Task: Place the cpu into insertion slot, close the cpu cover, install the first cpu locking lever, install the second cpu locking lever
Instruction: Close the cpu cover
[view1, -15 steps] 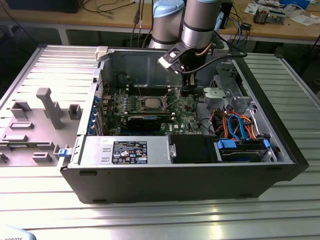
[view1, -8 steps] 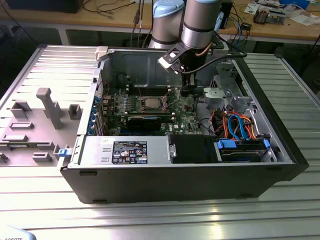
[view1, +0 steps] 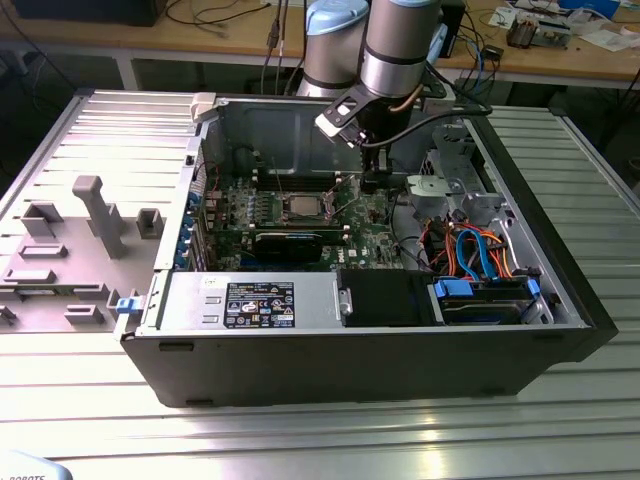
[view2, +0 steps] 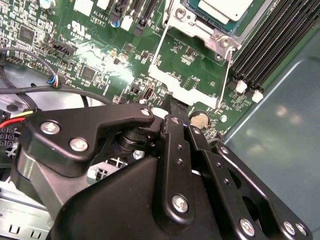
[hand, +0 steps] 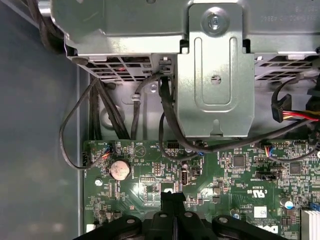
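The cpu (view1: 305, 207) lies in its socket on the green board, silver top up; the second wrist view shows the cpu (view2: 225, 7) at the picture's edge. The cpu cover (view2: 184, 86) is swung open away from the socket, a grey frame with the board showing through its window. Thin wire levers (view2: 159, 46) run along both of its sides. My gripper (view2: 172, 106) is shut with nothing between its fingers, its tip right at the cover's free edge. I cannot tell whether it touches. In the first wrist view the gripper (hand: 172, 197) hangs low over the board.
A coin cell (hand: 120, 170) and small connectors sit close to the fingertips. A grey drive cage (hand: 215, 75) with black cables stands beside the board. Memory slots (view2: 270, 45) flank the socket. A black card (view1: 290, 243) and the case walls (view1: 350, 345) hem in the board.
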